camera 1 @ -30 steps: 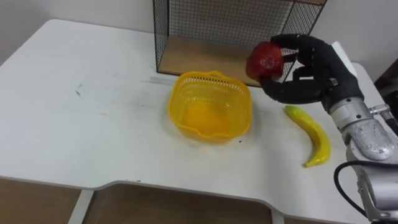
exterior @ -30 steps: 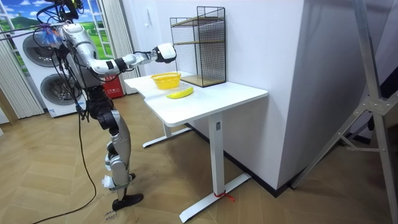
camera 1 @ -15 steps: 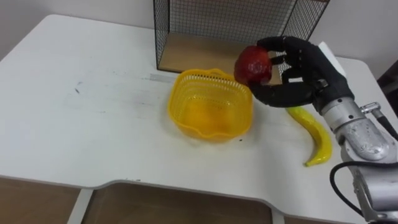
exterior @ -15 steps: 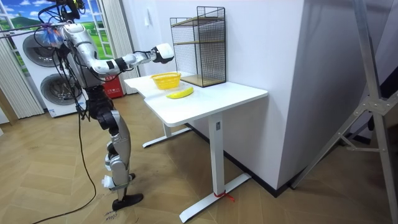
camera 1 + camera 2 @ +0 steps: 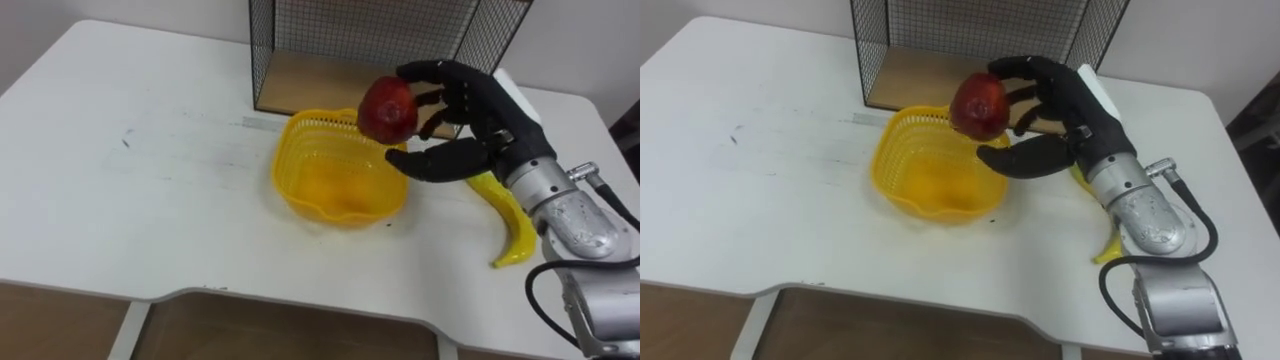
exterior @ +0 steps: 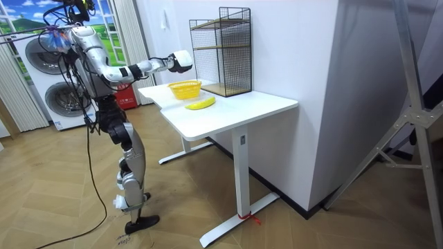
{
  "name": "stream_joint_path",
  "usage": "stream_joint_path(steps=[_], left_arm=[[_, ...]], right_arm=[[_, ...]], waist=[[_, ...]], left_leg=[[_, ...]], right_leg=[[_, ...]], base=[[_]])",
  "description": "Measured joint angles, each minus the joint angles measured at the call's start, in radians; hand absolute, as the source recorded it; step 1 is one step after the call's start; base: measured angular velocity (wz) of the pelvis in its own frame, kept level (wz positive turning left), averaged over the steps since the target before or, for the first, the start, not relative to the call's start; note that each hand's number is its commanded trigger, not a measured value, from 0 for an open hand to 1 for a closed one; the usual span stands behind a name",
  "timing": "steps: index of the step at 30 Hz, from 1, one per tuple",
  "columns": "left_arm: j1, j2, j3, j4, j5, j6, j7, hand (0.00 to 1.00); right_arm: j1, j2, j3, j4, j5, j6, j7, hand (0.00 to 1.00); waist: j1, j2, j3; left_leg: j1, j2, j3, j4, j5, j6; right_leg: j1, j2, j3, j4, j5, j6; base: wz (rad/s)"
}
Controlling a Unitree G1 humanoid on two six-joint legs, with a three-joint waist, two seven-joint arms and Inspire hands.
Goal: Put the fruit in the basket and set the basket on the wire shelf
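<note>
A red apple [image 5: 386, 109] is held in the air by my right hand [image 5: 462, 120], the hand opening and the thumb clear of it, just above the right rim of the yellow plastic basket [image 5: 338, 170]. The basket stands on the white table [image 5: 150, 180] with nothing inside. A yellow banana [image 5: 508, 225] lies on the table right of the basket, partly behind my right wrist. The black wire shelf [image 5: 380, 50] with its wooden floor stands directly behind the basket. In the room view I stand at the table's long front side with the right hand [image 6: 181, 60] stretched over the basket [image 6: 185, 88].
The table's front edge has a curved cut-out [image 5: 300, 300] near me. Much bare tabletop lies left of the basket. In the room view the wire shelf [image 6: 221, 52] has two levels, and washing machines [image 6: 48, 76] stand behind me.
My right hand has carried the apple leftward, from beside the basket's right rim to above that rim. Basket and banana have stayed put.
</note>
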Motion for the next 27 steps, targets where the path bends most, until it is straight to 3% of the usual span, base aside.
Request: stream_joint_path(steps=[6,8,27], left_arm=[[0.001,0.0,-0.001,0.0,0.0,-0.002,0.0,0.0],[0.001,0.0,-0.003,0.001,0.0,-0.002,0.0,0.0],[-0.003,0.0,-0.016,0.008,0.0,-0.002,-0.003,0.0]], right_arm=[[0.0,0.0,0.0,0.0,0.0,0.0,0.005,0.0],[0.0,0.0,0.0,0.0,-0.001,0.0,0.005,0.0],[0.001,0.0,0.0,0.0,0.008,0.0,0.006,0.0]], waist=[[0.0,0.0,0.001],[0.0,0.003,0.0049],[0.0,0.005,0.0066]], left_leg=[[0.0,0.0,0.0,0.003,0.0,0.0],[0.0,0.0,0.0,0.006,0.0,0.0],[-0.008,0.001,-0.004,0.009,0.0,0.0]], right_leg=[[0.001,0.0,0.0,0.0,0.0,-0.001],[0.003,0.0,-0.001,0.0,0.001,-0.001],[0.0,0.001,0.0,0.002,0.001,-0.001]], base=[[0.0],[0.0],[0.0]])
